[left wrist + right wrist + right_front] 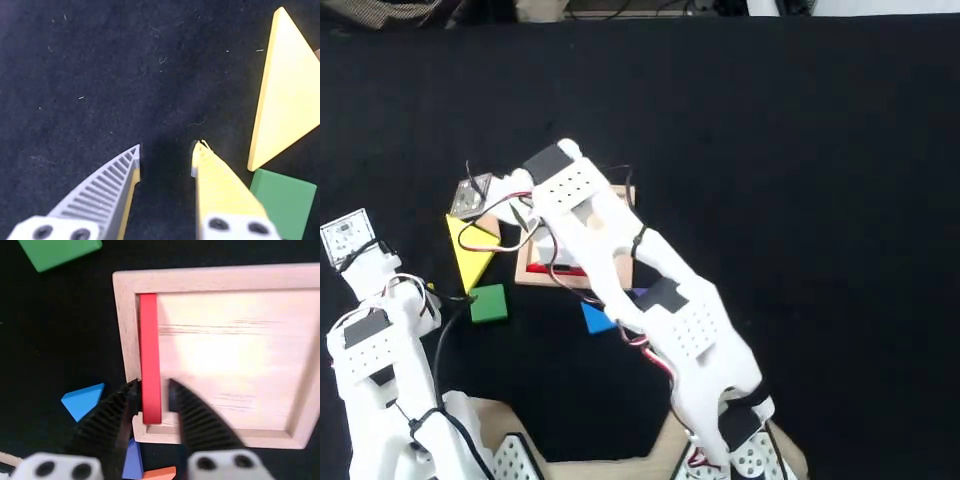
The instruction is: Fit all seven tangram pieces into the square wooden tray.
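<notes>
- Straddling the red piece point(148, 340) near one end with the right gripper point(151, 385), jaws opening with a gap beside it.
- Standing it on edge inside the square wooden tray point(125, 330), tight along one wall.
- Holding the left gripper point(167, 150) over black cloth, jaws part open.
- Lying outside the tray: yellow triangle point(290, 90) just beside green square point(282, 205); blue triangle point(82, 400).

High view: right arm point(590, 215) covers most of wooden tray point(528, 270); red piece point(570, 270) a mere sliver. At 5 o'clock of tray, blue piece point(597, 318) half under arm. Left wrist: yellow triangle point(290, 90), green square point(282, 205) cut by frame edge. Right wrist: orange piece point(160, 473) cut off.
</notes>
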